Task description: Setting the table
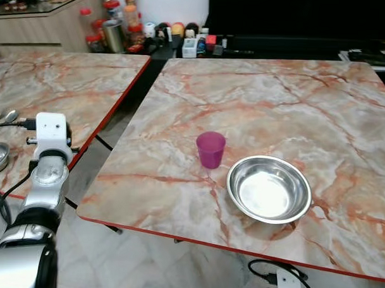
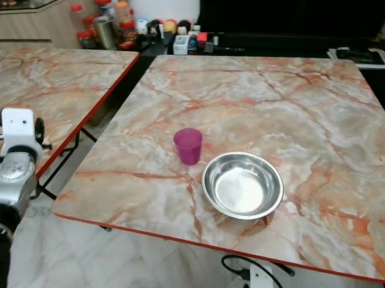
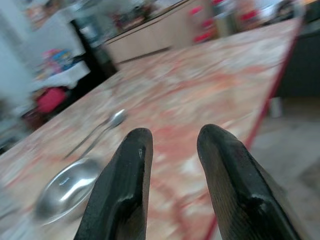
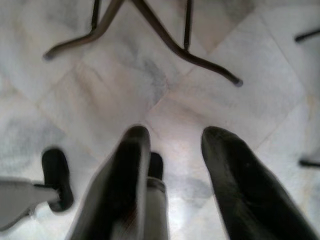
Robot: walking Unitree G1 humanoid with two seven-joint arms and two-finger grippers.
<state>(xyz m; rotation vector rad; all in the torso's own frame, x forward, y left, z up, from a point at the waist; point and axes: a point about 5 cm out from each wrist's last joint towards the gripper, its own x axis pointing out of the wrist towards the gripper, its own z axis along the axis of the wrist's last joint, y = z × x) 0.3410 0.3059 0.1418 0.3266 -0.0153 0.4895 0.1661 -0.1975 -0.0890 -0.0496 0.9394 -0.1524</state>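
A purple cup [image 1: 210,149] stands upright on the near marble table [image 1: 276,103], a little left of its centre. Just right of the cup sits an empty steel bowl [image 1: 269,189]. My left arm [image 1: 46,170] is raised at the red edge of the left table [image 1: 68,89]. In the left wrist view my left gripper [image 3: 175,132] is open and empty over that table, pointing level across it, with a second steel bowl [image 3: 65,187] and spoons off to its left. My right gripper [image 4: 176,132] hangs open over the floor, holding nothing.
A gap of tiled floor [image 1: 110,147] separates the two tables. Jars and small bottles [image 1: 121,24] crowd a low shelf at the back. Metal table legs [image 4: 165,40] cross the floor below my right gripper. A black cable [image 1: 270,270] loops under the near table's front edge.
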